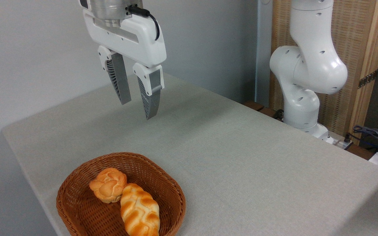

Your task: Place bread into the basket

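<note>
- Bread [139,211] lies inside the basket [172,191], long axis running from about 11 o'clock to 5 o'clock, its near tip cut off by the bottom of the view.
- Round knotted bun [108,184] sits touching its upper end, at roughly 10 o'clock from the loaf's middle.
- Gripper [137,102] hangs high above the table, well apart from the loaf, at 12 o'clock from it; jaws wide open, nothing between them (placing looks done, by my reading).
- Table [241,157]: pale grey cloth, otherwise bare.
- Room: arm base [307,75] at 2 o'clock, slatted wooden panel [356,49] behind it, cables [372,132] at the right edge.
</note>
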